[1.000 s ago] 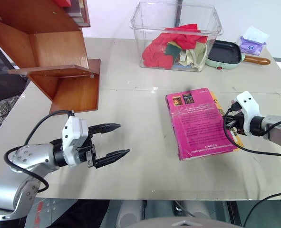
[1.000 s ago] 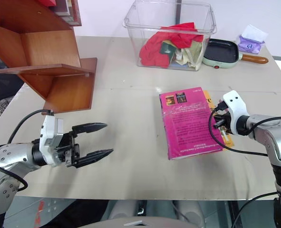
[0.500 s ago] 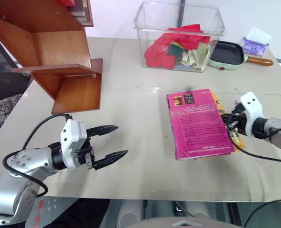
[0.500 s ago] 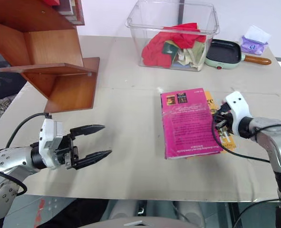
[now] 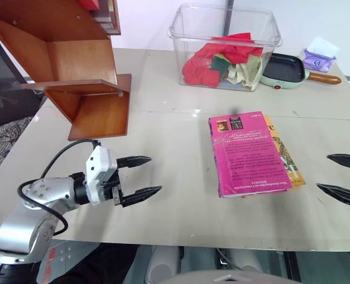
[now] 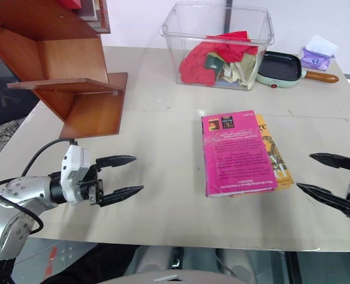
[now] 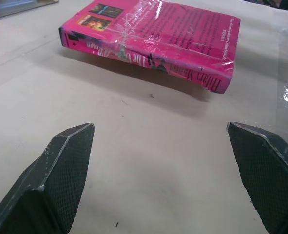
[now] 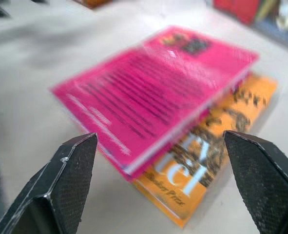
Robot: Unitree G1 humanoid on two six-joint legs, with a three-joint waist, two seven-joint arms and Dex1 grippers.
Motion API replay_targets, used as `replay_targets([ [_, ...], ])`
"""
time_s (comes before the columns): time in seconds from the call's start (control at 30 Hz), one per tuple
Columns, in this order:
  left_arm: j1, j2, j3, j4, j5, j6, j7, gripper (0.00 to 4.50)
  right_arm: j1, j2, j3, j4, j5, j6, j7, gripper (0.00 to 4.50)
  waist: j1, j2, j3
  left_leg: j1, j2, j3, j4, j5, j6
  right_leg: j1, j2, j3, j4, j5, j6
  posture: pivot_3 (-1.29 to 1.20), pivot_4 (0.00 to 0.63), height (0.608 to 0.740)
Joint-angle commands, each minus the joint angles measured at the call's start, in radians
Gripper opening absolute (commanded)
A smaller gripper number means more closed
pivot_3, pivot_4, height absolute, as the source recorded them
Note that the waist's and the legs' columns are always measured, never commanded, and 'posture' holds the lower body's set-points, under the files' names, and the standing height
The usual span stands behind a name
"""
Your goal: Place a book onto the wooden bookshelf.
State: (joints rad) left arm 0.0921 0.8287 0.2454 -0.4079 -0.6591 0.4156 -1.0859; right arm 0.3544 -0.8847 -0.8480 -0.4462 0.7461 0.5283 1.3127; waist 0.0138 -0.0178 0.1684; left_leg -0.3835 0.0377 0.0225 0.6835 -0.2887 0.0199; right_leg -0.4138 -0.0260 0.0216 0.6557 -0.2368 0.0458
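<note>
The pink book (image 5: 250,154) lies flat on the table (image 5: 175,219), right of the middle, back cover up, resting on top of a yellow-orange book (image 5: 287,158) whose edge peeks out along its right side; being raised on that lower book likely leaves its edges easier to get fingers under. The wooden bookshelf (image 5: 74,71) stands at the far left, well apart from the book, its slanted boards open toward the table, so the book has a long way to travel leftward. The left end effector (image 5: 138,176) hovers over the near left of the table with its fingers spread wide and nothing between them, pointing toward the book's spine, as the left wrist view shows. The right end effector (image 6: 328,180) sits at the near right edge, fingers also spread and empty, aimed at the book's near corner. Neither touches the book, so the pickup appears not yet begun. At the far side stands a clear plastic bin (image 5: 228,44) holding red cloth (image 5: 213,56) and some pale rags; just right of it lies a small green pan (image 5: 284,68), empty, and a purple tissue pack (image 5: 315,58).
</note>
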Motion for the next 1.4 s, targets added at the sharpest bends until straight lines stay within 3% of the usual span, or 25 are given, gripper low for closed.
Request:
replay_targets([
  [0.03, -0.051, 0.051, 0.006, 0.028, -0.080, 0.215, 0.071, 4.50, 0.054, 0.044, -0.124, -0.101, 0.073, -0.028, 0.015, 4.16, 0.000, -0.001, 0.000, 0.000, 0.001, 0.000, 0.000, 0.000, 0.000, 0.000, 0.000, 0.000, 0.000, -0.001, -0.002, 0.00, 0.150, 0.714],
  [0.2, -0.255, 0.032, -0.040, 0.108, -0.279, 0.582, 0.183, 4.50, 0.132, 0.072, -0.186, -0.172, 0.158, 0.000, -0.010, 4.16, 0.000, -0.002, 0.000, 0.002, 0.001, -0.002, 0.001, 0.000, 0.000, 0.001, -0.002, 0.002, 0.001, -0.001, -0.001, 0.00, 0.150, 0.714],
  [0.3, -0.455, -0.092, -0.071, 0.217, -0.378, 0.861, 0.372, 4.50, 0.148, 0.095, -0.204, -0.198, 0.173, -0.023, -0.041, 4.16, 0.002, -0.003, 0.000, 0.002, -0.001, -0.003, 0.002, 0.000, 0.000, 0.002, -0.004, 0.002, 0.001, 0.001, 0.003, 0.00, 0.150, 0.714],
  [0.4, -0.550, -0.192, -0.051, 0.296, -0.413, 1.014, 0.484, 4.50, 0.163, 0.107, -0.204, -0.218, 0.174, -0.037, -0.058, 4.16, -0.003, -0.005, -0.001, 0.001, -0.002, -0.003, 0.003, 0.000, 0.000, 0.003, -0.004, 0.001, 0.001, 0.001, 0.003, 0.00, 0.150, 0.714],
  [0.5, -0.662, -0.386, 0.028, 0.464, -0.448, 1.183, 0.655, 4.50, 0.185, 0.132, -0.196, -0.241, 0.162, -0.059, -0.082, 4.16, -0.008, -0.005, -0.001, 0.001, -0.002, -0.005, 0.001, 0.000, 0.000, 0.002, -0.003, 0.001, 0.002, 0.003, -0.001, 0.00, 0.150, 0.714],
  [0.7, -0.776, -0.654, 0.173, 0.665, -0.470, 1.199, 0.870, 4.50, 0.219, 0.148, -0.196, -0.276, 0.162, -0.084, -0.117, 4.16, -0.001, -0.007, 0.000, 0.001, -0.006, -0.006, 0.001, 0.000, 0.000, 0.002, -0.004, 0.000, 0.001, 0.003, -0.001, 0.00, 0.150, 0.714],
  [0.87, -0.805, -0.743, 0.203, 0.757, -0.408, 1.176, 0.917, 4.50, 0.248, 0.142, -0.212, -0.291, 0.182, -0.084, -0.136, 4.16, -0.003, -0.009, 0.001, 0.001, -0.008, -0.006, 0.001, 0.000, 0.000, 0.002, -0.005, 0.001, 0.002, 0.003, -0.001, 0.00, 0.150, 0.714],
  [1.17, -0.798, -0.828, 0.140, 0.761, -0.335, 1.109, 0.874, 4.50, 0.277, 0.140, -0.223, -0.321, 0.202, -0.086, -0.176, 4.16, 0.000, -0.009, 0.001, -0.001, -0.011, -0.006, 0.001, 0.000, 0.000, 0.002, -0.008, 0.000, 0.001, 0.003, -0.001, 0.00, 0.150, 0.714],
  [1.23, -0.792, -0.825, 0.127, 0.761, -0.325, 1.102, 0.854, 3.96, 0.283, 0.139, -0.224, -0.326, 0.205, -0.086, -0.183, 4.50, 0.000, -0.009, 0.001, -0.001, -0.011, -0.006, 0.001, 0.000, 0.000, 0.002, -0.008, 0.000, 0.001, 0.003, -0.001, 0.00, 0.150, 0.714],
  [1.3, -0.785, -0.817, 0.108, 0.768, -0.309, 1.083, 0.821, 3.24, 0.287, 0.139, -0.221, -0.329, 0.204, -0.088, -0.190, 4.50, 0.000, -0.009, 0.001, -0.001, -0.011, -0.006, 0.001, 0.000, 0.000, 0.002, -0.008, 0.000, 0.001, 0.003, -0.001, 0.00, 0.150, 0.714],
  [1.4, -0.781, -0.812, 0.073, 0.794, -0.282, 1.054, 0.765, 1.75, 0.289, 0.139, -0.201, -0.335, 0.194, -0.093, -0.202, 4.50, 0.000, -0.009, 0.001, -0.001, -0.011, -0.006, 0.001, 0.000, 0.000, 0.002, -0.008, 0.000, 0.001, 0.003, -0.001, 0.00, 0.150, 0.714],
])
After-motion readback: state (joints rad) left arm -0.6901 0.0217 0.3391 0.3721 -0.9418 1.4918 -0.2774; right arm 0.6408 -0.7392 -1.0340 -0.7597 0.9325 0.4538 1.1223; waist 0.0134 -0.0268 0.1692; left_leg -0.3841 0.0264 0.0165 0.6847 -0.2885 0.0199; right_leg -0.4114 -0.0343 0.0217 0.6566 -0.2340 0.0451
